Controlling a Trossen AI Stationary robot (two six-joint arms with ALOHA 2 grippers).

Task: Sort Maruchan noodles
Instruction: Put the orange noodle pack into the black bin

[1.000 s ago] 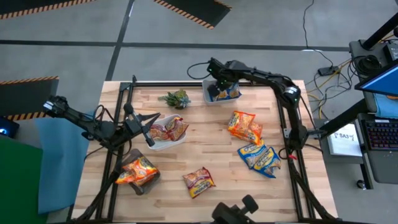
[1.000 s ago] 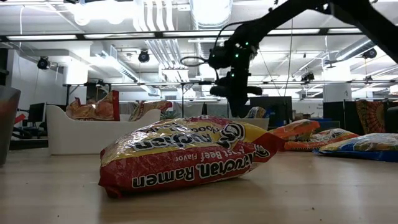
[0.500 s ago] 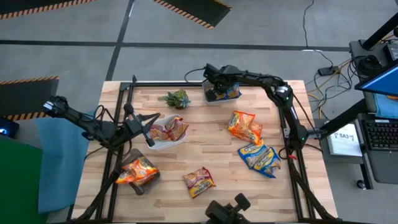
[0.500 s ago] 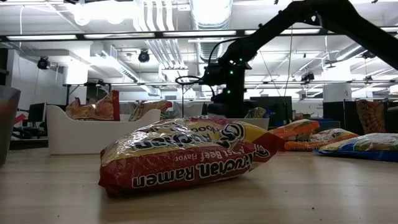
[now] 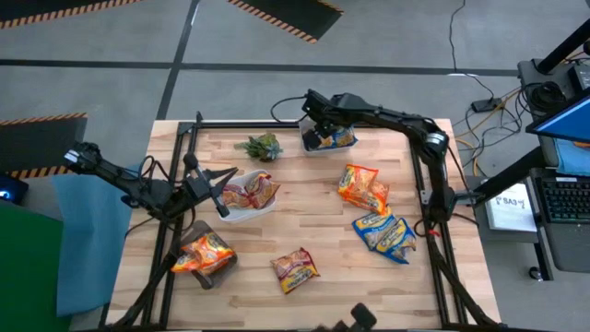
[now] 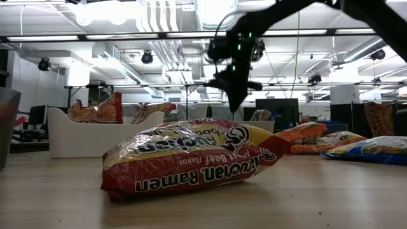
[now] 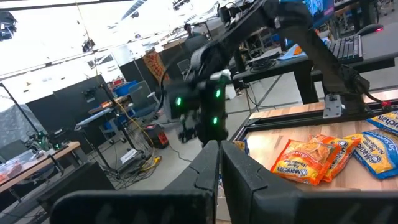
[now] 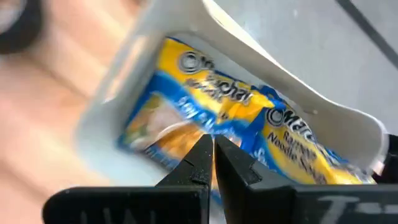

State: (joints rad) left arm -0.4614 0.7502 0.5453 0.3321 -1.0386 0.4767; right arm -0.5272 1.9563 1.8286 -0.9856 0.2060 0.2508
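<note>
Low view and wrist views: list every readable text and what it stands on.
"Ramen" and "Beef Flavor", upside down, on the red packet.
"Ramen Noodle Soup", partly blurred, on the blue-yellow packets in the tub.
Orange packet print: "Maruchan".

The right gripper [image 8: 212, 163] is closing off the middle of the blue-yellow packets [image 8: 205, 115] directly beyond its fingertips — their print is smearing there. The clear tub [image 8: 292, 102] is running out of frame beside the jaws. Behind the left gripper [image 7: 219, 163], the orange packet [image 7: 311, 160] is partly hiding — and the right arm's wrist is blurring.
</note>
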